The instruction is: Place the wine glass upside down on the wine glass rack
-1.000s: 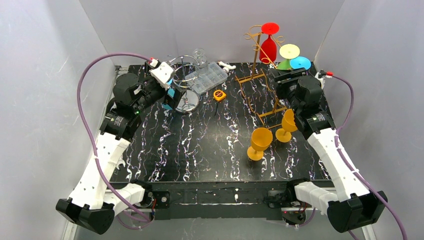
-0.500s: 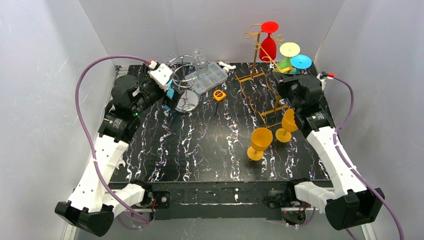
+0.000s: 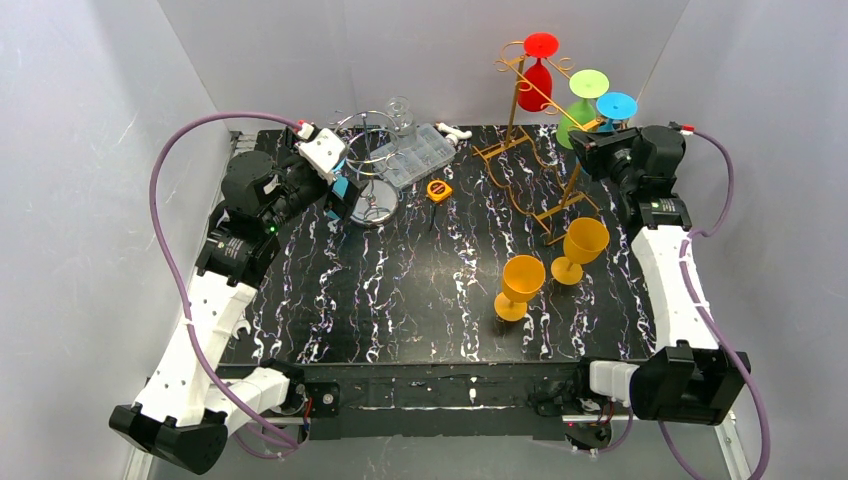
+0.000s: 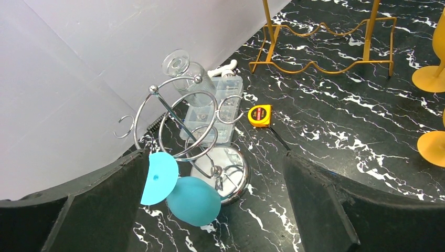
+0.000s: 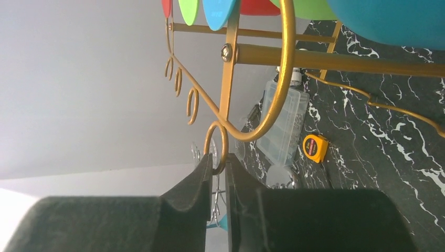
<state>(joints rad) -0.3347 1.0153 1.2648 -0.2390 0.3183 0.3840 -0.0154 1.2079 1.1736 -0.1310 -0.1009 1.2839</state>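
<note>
Black marbled bench (image 3: 400, 300); the right tool (image 5: 219, 163) had just pinched a loop of the gold rack (image 5: 315, 59), dragging it toward 2 o'clock; the left tool (image 4: 214, 154) gaped empty. The orange wine glasses (image 3: 523, 276) stood upright at 4 o'clock: repositioning only, hanging not begun.

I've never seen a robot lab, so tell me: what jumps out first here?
At the back right, a gold rack carries a red glass, a green glass and a blue glass upside down, and the right gripper pinches one of its loops. Two orange glasses stand upright in front of it.
</note>
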